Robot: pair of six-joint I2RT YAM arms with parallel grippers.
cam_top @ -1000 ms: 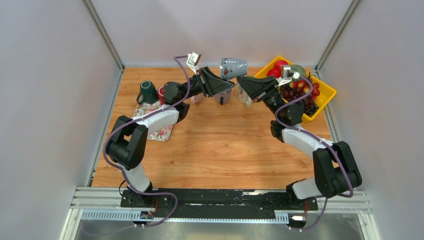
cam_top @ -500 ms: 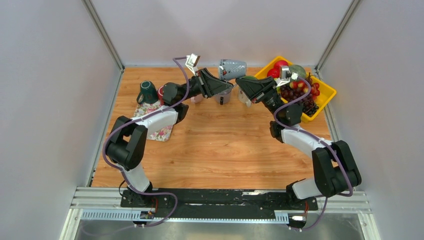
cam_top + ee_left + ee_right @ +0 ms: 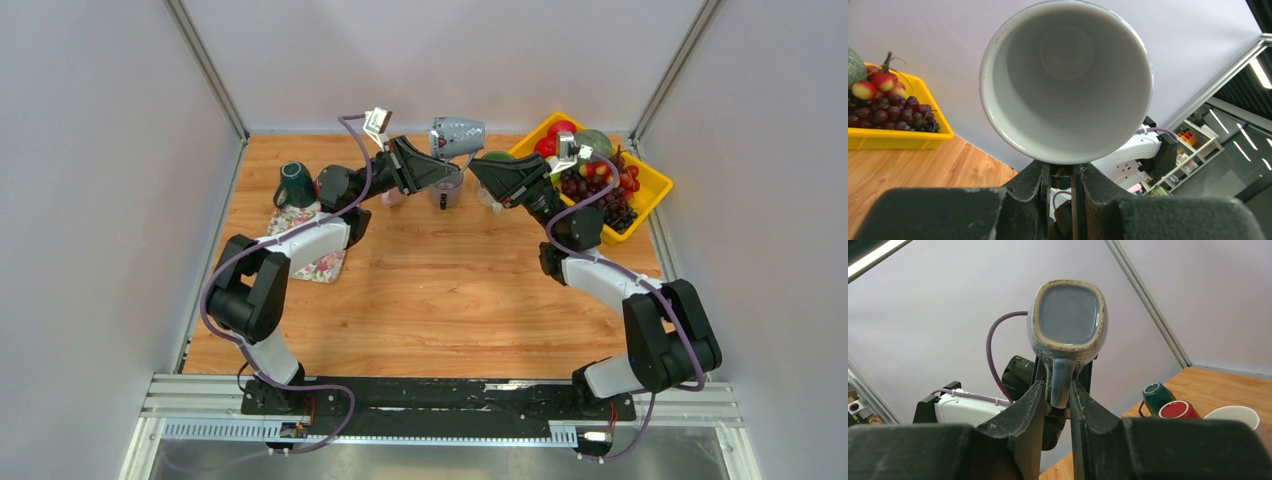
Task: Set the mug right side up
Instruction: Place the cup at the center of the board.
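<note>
Top external shows 1 mug (image 3: 455,134) between 2 tools (image 3: 452,170) (image 3: 477,163).

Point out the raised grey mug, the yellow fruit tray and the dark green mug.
grey mug (image 3: 455,133): top external view, on its dotted side wall.
yellow tray (image 3: 655,182): top external view, bare yellow near its right corner.
green mug (image 3: 295,184): top external view, on its body.

Wooden table (image 3: 440,290): yellow bin (image 3: 652,182), floral cloth (image 3: 325,268)
</note>
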